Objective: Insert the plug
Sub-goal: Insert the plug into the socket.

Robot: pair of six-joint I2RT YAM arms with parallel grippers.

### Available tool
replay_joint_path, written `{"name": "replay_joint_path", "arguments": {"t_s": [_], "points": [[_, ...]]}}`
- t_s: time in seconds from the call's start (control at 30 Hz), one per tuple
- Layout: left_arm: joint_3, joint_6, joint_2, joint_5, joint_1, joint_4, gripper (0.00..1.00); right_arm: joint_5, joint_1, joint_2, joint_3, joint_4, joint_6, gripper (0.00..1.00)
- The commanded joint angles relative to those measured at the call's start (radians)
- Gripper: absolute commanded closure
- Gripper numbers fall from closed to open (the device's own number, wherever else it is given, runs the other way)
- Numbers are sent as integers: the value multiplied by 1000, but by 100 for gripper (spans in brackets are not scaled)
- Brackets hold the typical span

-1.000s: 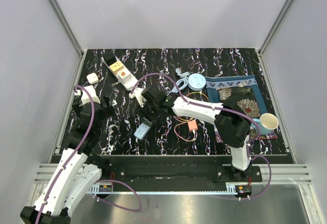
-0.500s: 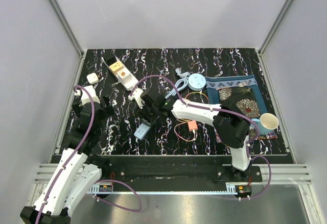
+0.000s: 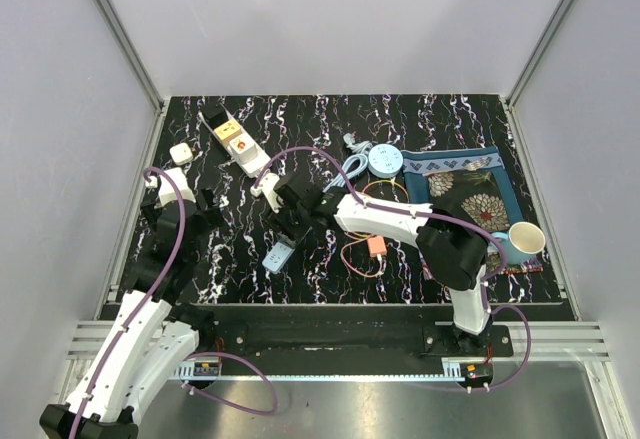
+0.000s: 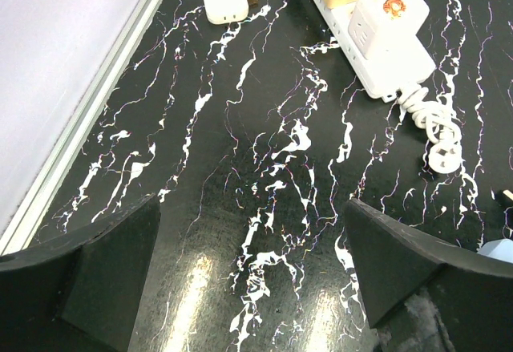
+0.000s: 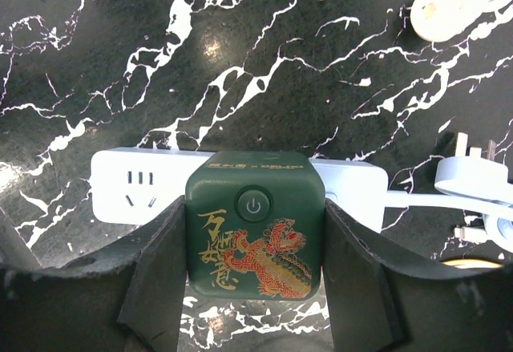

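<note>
Pinching the green cube plug (image 5: 255,236) by its sides in the half-open right tool (image 3: 290,209), over the white power strip (image 5: 357,180) on the worktop (image 5: 120,47), probably to line it up with a socket (image 5: 138,182), with the left tool (image 4: 252,276) spread wide, empty, well apart.

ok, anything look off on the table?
Only loose clutter: a pale plug lies unplugged, prongs bare, beside the white power strip where the right claw grips the green cube adapter. Nothing looks spilled or broken.
</note>
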Motion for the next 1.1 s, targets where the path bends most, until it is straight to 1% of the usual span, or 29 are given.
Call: {"name": "replay_joint_path", "arguments": {"t_s": [0.0, 0.07, 0.13, 0.17, 0.2, 0.23, 0.27, 0.37, 0.4, 0.53, 0.57, 0.67, 0.73, 0.77, 0.83, 0.9, 1.0, 1.03, 1.07], "points": [[17, 5, 9, -19, 4, 45, 1, -23, 22, 38, 41, -207, 11, 46], [17, 3, 11, -16, 4, 45, 1, -15, 18, 8, 77, -207, 25, 37], [20, -4, 14, -15, 4, 44, 1, -23, 4, -29, 120, -204, 28, 33], [22, -6, 17, -12, 4, 42, 1, -32, -1, -41, 129, -206, 33, 26], [23, -10, 22, -9, 4, 42, 1, -41, -5, -52, 144, -204, 36, 22], [23, -18, 25, -2, 6, 42, 1, -44, -14, -78, 149, -206, 39, 18], [26, -23, 28, 2, 6, 41, 1, -46, -19, -94, 149, -200, 48, 12], [34, -41, 49, 16, 6, 30, 1, -46, -40, -156, 125, -177, 77, 4], [37, -46, 54, 18, 6, 28, 1, -44, -47, -175, 102, -161, 91, 0], [59, -53, 92, 62, 7, 24, 1, -47, -119, -308, 16, -109, 201, 0], [66, -55, 114, 73, 10, 24, 1, -61, -166, -333, -7, -82, 261, 0], [91, -73, 182, 110, 22, 37, 1, -144, -250, -410, -104, -42, 327, 0], [123, -89, 230, 136, 32, 42, 1, -142, -266, -451, -158, -35, 326, 0], [135, -93, 284, 137, 42, 44, 1, -133, -271, -463, -174, -35, 321, 0], [181, -113, 342, 148, 64, 42, 1, -98, -272, -498, -231, -26, 323, 0], [215, -136, 433, 168, 116, 50, 1, -75, -274, -520, -283, 0, 335, 0], [278, -156, 569, 168, 197, 73, 1, -81, -272, -552, -328, 46, 338, 0], [298, -167, 604, 189, 222, 80, 1, -90, -272, -565, -334, 54, 337, 0], [338, -170, 678, 197, 264, 94, 1, -101, -272, -572, -339, 69, 329, 0]]}}
